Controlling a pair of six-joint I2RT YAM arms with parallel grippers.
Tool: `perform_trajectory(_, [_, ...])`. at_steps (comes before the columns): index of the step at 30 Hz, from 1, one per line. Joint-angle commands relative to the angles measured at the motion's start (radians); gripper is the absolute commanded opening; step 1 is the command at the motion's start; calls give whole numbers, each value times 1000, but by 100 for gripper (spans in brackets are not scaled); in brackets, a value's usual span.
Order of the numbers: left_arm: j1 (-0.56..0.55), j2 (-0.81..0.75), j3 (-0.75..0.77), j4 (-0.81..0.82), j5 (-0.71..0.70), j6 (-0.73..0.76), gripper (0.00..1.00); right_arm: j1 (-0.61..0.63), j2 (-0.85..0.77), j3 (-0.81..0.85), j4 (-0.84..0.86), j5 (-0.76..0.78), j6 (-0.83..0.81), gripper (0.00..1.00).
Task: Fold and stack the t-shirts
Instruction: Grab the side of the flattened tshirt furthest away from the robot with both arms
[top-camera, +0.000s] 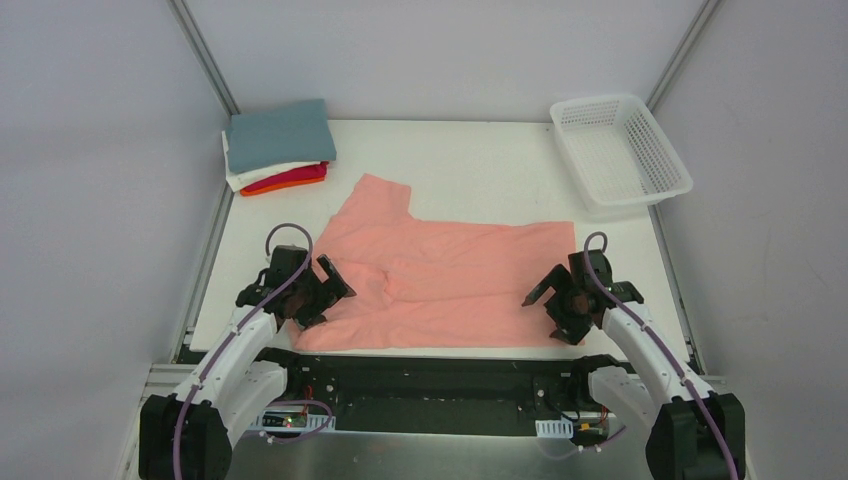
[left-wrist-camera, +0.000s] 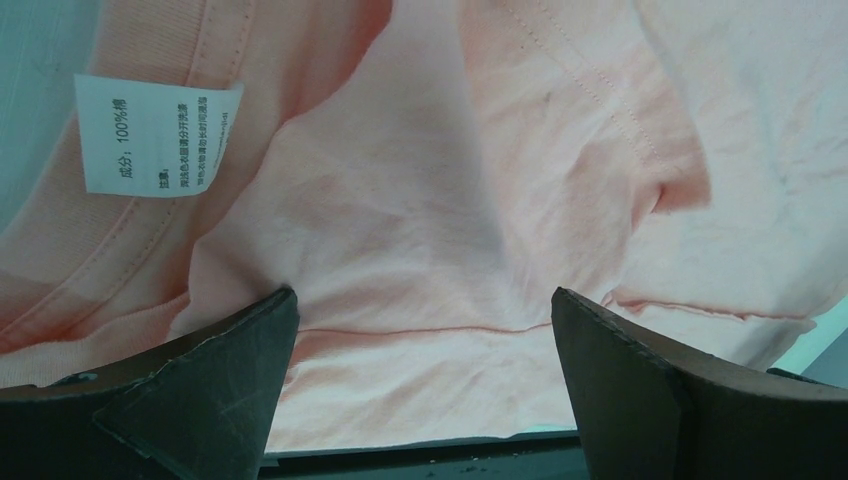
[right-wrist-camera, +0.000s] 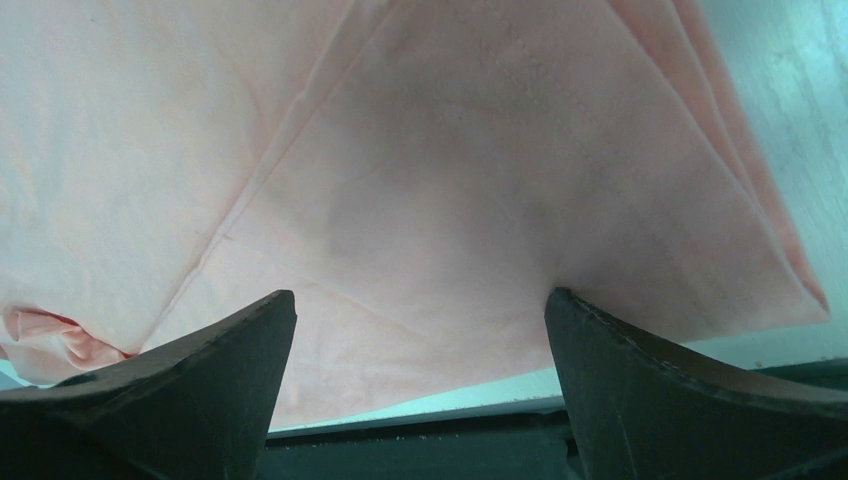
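White table (top-camera: 470, 170), salmon t-shirt (top-camera: 450, 270) flat, left hand (top-camera: 324, 292), right hand (top-camera: 548, 312) agape over its near corners

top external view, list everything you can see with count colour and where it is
salmon-pink t-shirt: one, salmon-pink, spread flat across the near middle of the table
care label: one, white with printed text, inside the shirt's collar, seen in the left wrist view
folded t-shirts: one stack, grey-blue on top, then white, red and orange, far left corner
basket: one, white plastic lattice, far right corner
table: one, white, under everything
left end effector: one, black, open, over the shirt's near left edge
right end effector: one, black, open, over the shirt's near right corner
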Motion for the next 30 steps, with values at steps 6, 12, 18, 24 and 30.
perform_trajectory(6, [-4,44,129,-81,-34,20,99,7,-92,80,-82,51,35,100])
perform_trajectory(12, [-13,112,396,-78,-20,115,99,7,-111,261,33,234,-103,99])
perform_trajectory(18, [-21,480,785,-85,-70,252,99,5,7,312,272,355,-203,100])
perform_trajectory(24, [-19,912,1214,-140,-109,385,99,-4,329,527,206,453,-235,99])
perform_trajectory(30, [-16,1326,1634,-206,-149,477,97,-35,489,621,220,393,-202,100])
